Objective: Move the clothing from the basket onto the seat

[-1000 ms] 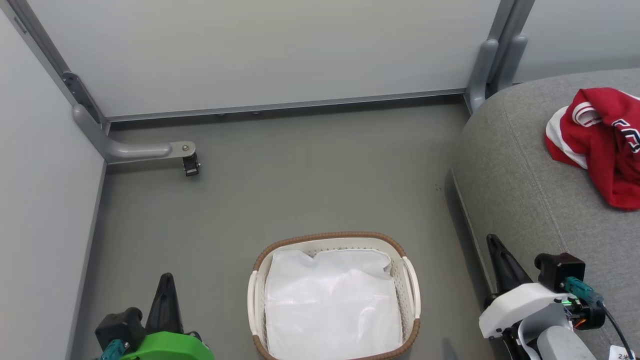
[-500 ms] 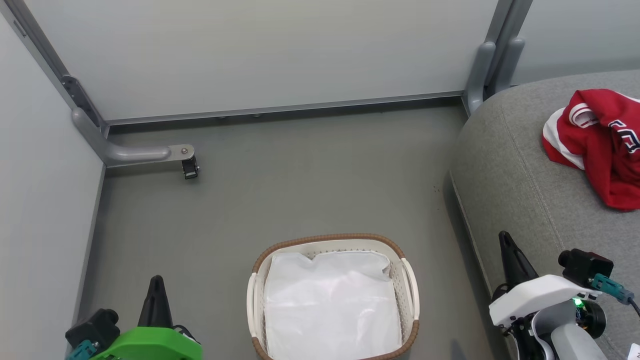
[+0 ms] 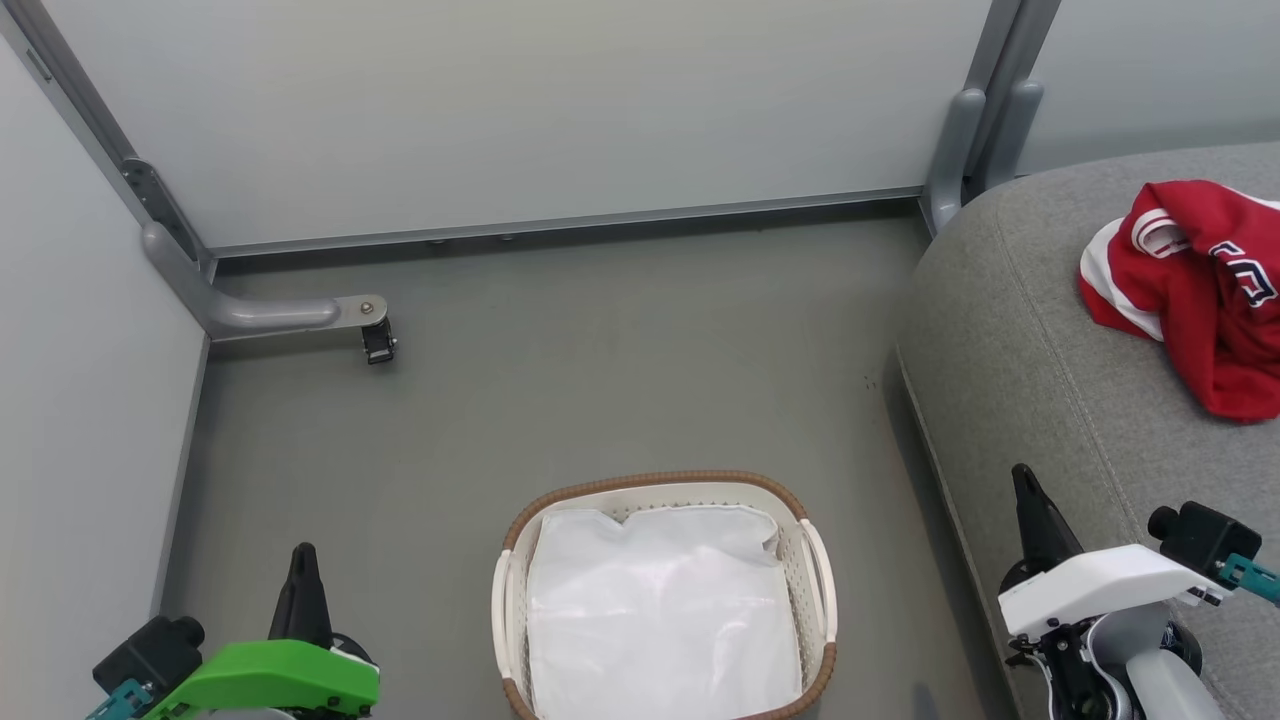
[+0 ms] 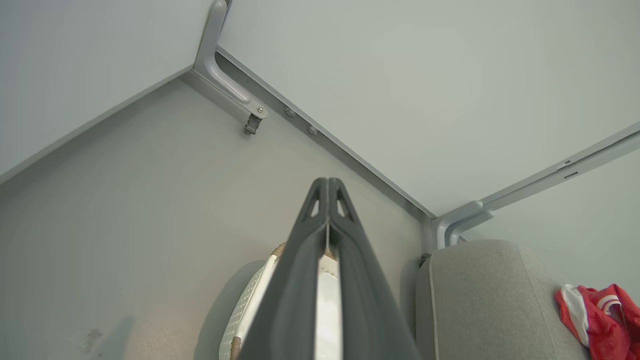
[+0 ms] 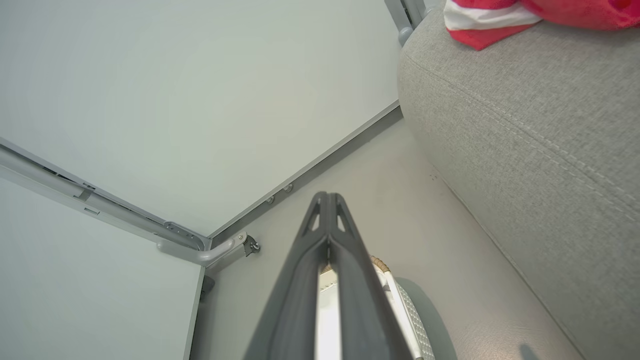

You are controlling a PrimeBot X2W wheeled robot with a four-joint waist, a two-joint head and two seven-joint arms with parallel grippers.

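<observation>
We find the clothing cut off by the head view's right edge, its lettering partly lost in folds; it lies crumpled on the seat, well ahead and to the right of the right claw. The basket sits on the floor between the two claws, its near end cropped at the bottom edge, its white liner inside. We see the left claw and right claw both clenched tight, closed to a single point.
</observation>
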